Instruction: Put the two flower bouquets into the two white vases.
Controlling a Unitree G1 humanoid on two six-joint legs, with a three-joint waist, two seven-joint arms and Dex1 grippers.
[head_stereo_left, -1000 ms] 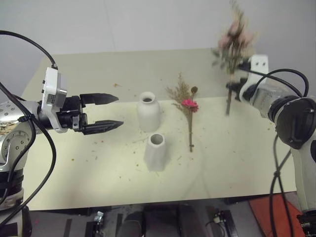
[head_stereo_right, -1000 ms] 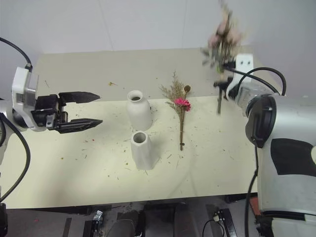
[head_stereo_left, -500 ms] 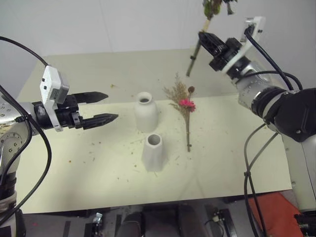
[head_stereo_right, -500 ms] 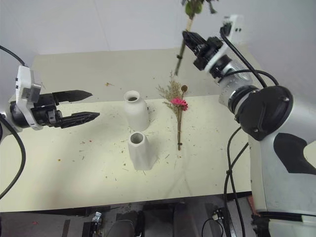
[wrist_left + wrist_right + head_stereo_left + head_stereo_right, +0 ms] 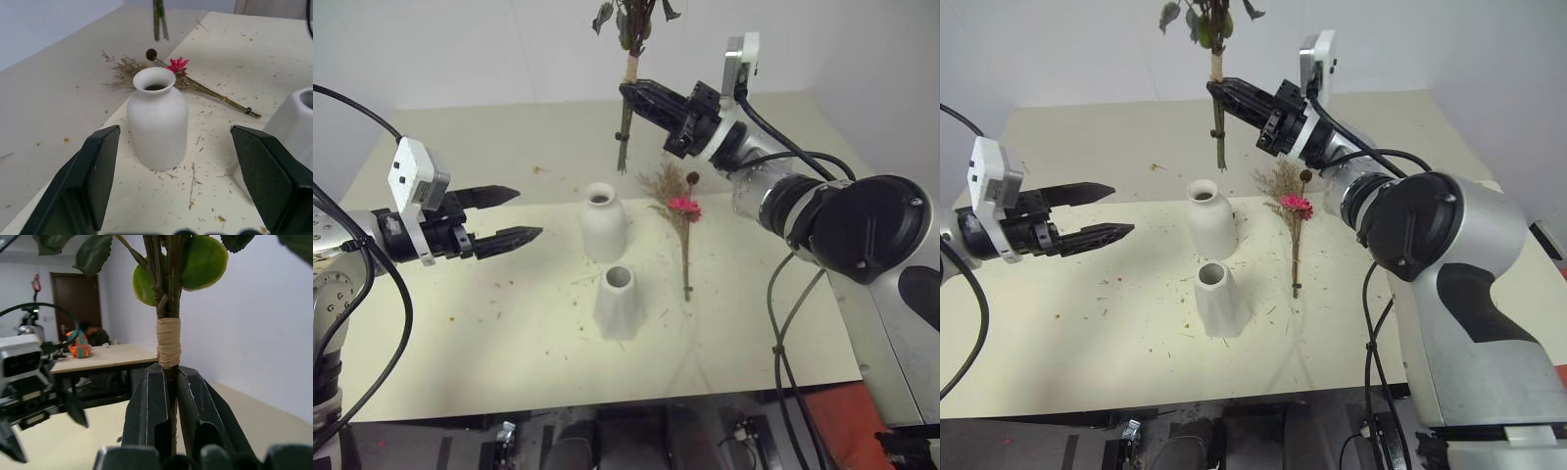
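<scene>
The right end effector now points across toward the left end effector, no longer out at the bench's right side. The rose bouquet clamped in it hangs upright, stem tips above and behind the bottle-shaped vase.

Both vases, the bottle-shaped vase and the faceted vase, are plain matte white. The lying bouquet is tan with one bright pink flower. The held bouquet has green leaves and a beige band. The desk is pale yellow.
</scene>
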